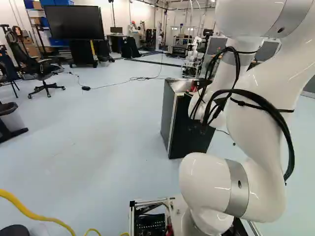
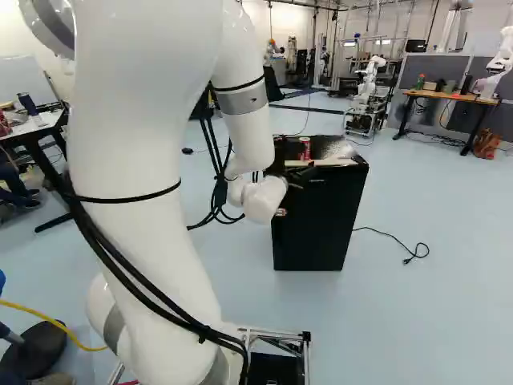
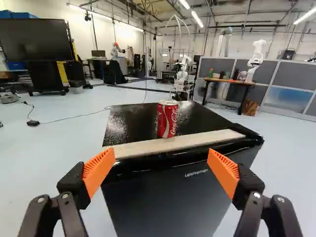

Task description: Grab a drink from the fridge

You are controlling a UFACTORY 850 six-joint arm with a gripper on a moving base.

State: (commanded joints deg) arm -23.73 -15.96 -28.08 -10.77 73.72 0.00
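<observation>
ok so the black orange-padded pincer (image 3: 160,164) is wide open, red metal can (image 3: 167,119) upright straight ahead on the boxy black fridge (image 3: 163,202)

brand lettering on the red can (image 3: 167,119) and black fridge (image 3: 165,197)

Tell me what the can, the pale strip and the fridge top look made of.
Can: thin metal, probably aluminium, glossy red print, silvery rim. Pale strip: perhaps wood, matt, by its tan colour and lack of glare. Fridge top: glossy black, by its bright reflections; painted metal or plastic, can't tell which.
</observation>
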